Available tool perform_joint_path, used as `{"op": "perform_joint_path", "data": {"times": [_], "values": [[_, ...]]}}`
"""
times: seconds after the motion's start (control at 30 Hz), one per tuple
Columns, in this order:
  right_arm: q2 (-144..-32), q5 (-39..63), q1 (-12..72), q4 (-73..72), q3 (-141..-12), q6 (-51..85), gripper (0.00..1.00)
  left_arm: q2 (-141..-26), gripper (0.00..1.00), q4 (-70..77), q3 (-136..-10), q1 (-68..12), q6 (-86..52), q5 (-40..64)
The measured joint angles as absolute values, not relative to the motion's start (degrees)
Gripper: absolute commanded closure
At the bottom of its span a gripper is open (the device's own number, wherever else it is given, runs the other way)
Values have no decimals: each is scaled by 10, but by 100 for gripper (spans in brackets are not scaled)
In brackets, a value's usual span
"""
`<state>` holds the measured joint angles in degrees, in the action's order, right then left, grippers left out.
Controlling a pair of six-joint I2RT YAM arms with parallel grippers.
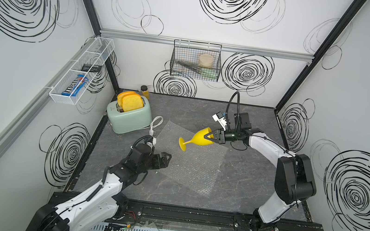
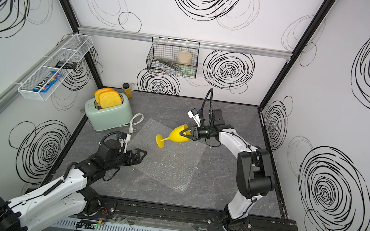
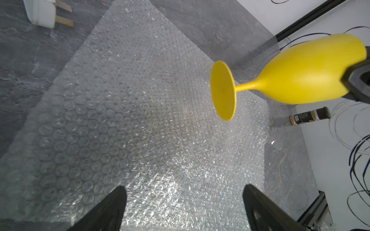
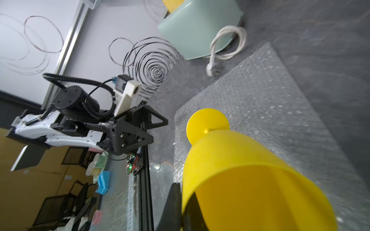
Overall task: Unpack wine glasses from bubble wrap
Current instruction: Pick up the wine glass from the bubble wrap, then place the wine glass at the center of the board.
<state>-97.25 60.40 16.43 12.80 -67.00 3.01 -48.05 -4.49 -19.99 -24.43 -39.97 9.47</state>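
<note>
The wine glass is a bright yellow goblet held sideways in the air, its round foot pointing toward the toaster side. My right gripper is shut on the goblet's rim, one finger outside the bowl and one inside. The goblet hangs above the bubble wrap, which lies spread flat on the dark table. My left gripper is open over the sheet's left edge, holding nothing.
A mint-green toaster with two yellow toast slices stands at the back left, its white cord and plug beside the sheet. A small jar stands behind it. A spice bottle stands by the right wall. Wire baskets hang on the walls.
</note>
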Motion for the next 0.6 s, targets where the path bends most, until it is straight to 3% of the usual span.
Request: {"op": "perform_joint_path", "data": {"times": [0.33,0.6], "values": [[-986,254,138,278,-868,60,100,-472,5,-46,-200,-241,-399,102],[-1050,53,142,440,-1019,38,100,-472,5,-46,-195,-240,-399,105]]}}
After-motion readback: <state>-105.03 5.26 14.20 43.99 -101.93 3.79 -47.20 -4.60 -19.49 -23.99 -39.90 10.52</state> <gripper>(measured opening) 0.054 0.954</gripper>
